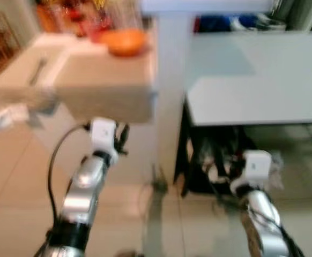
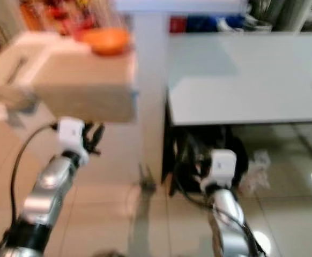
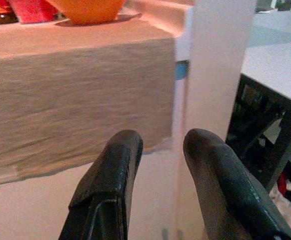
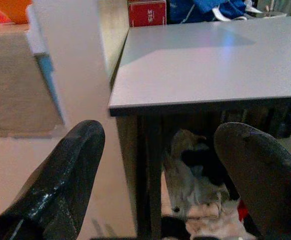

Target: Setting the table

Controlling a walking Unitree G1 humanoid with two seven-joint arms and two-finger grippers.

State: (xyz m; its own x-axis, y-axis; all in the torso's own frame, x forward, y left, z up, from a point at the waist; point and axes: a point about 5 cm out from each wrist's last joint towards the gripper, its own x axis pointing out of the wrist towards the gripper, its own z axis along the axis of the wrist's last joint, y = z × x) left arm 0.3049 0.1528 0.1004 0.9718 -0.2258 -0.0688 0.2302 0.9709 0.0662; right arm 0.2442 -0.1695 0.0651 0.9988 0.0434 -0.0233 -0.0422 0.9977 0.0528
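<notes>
facing a beige counter (image 1: 105,88) on the left and a grey table (image 1: 258,91) on the right, with a white pillar (image 1: 169,91) between them, the robot holds both arms low and forward. the orange bowl (image 1: 125,42) sits on the far part of the counter top, near its right edge, up and beyond the left gripper (image 3: 163,165), whose fingers are parted around nothing and point at the counter's front face below the bowl. the right gripper (image 4: 160,165) is spread wide and empty, aimed at the table's near left corner. the left arm is clearly nearer the bowl, so a reach would likely go upward and farther; the bowl is round, with no long axis to line up.
</notes>
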